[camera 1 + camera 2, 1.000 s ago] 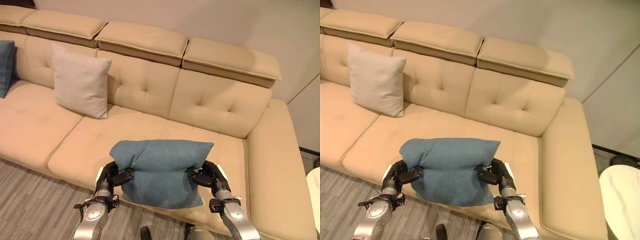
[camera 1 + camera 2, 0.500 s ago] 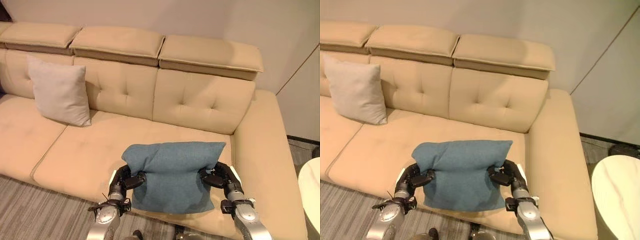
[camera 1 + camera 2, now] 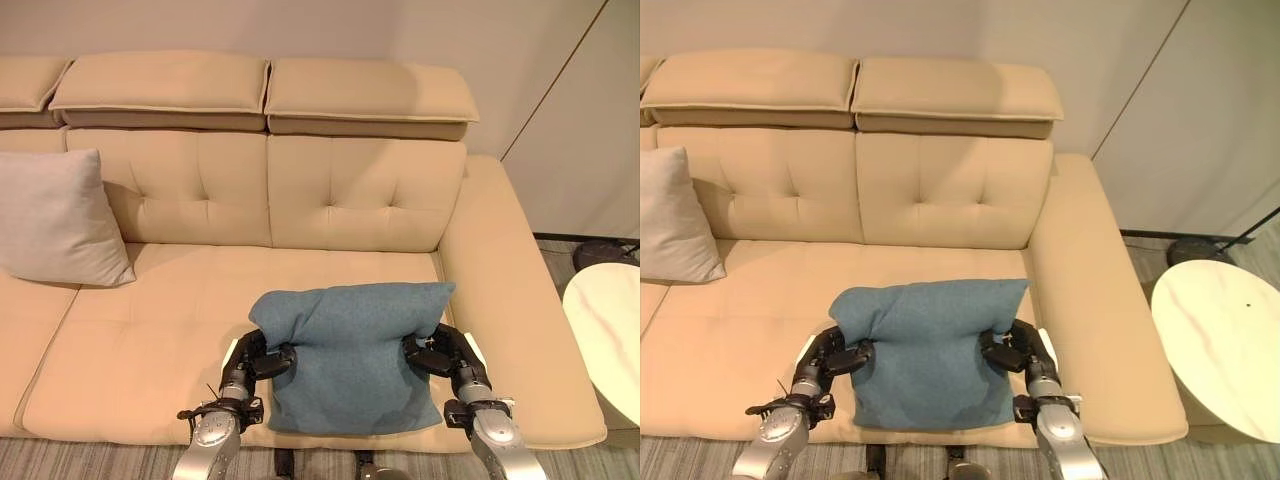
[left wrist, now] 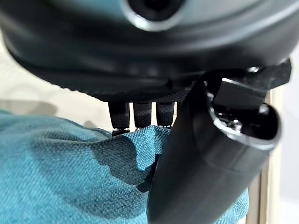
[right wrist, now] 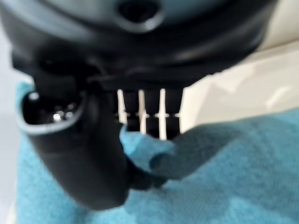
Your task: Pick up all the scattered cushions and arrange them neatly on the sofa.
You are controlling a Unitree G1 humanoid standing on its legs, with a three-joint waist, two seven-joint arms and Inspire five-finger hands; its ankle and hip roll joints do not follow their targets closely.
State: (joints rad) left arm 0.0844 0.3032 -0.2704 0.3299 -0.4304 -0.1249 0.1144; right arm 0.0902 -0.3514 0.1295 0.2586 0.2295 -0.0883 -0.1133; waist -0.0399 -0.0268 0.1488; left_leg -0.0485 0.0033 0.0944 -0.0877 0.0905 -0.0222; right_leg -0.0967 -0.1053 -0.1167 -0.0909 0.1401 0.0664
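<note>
Blue cushion [image 3: 350, 350] held between both hands, over the front edge of the sofa [image 3: 160, 340] seat, roughly 6 o'clock in the head views. It hangs with its top edge level and the lower part drooping to about the seat front.

Left hand [image 3: 248, 362] grips the cushion's edge at 9 o'clock, fingers [image 4: 140, 114] curled over the fabric and thumb pressed in from the near side, so it's pinching cloth. Right hand [image 3: 440, 357] does the same on the 3 o'clock edge: fingers [image 5: 149, 114] hooked over the fabric, thumb clamped against it. Fabric bunches and dents at both grips.

Beige cushion [image 3: 55, 220] sits upright at 9 o'clock, leaning on the sofa backrest, well apart from the blue one. The seat section directly behind the blue cushion, at 12 o'clock, is bare upholstery up to the tufted backrest. Sofa's right armrest [image 3: 510, 300] runs along at 3 o'clock, just beside the right hand.

Round white side counter [image 3: 1225, 345] at 3 o'clock off the sofa end, with a dark round stand base [image 3: 1190, 250] on the floor beyond it. Grey striped carpet [image 3: 90, 460] below the sofa front.
</note>
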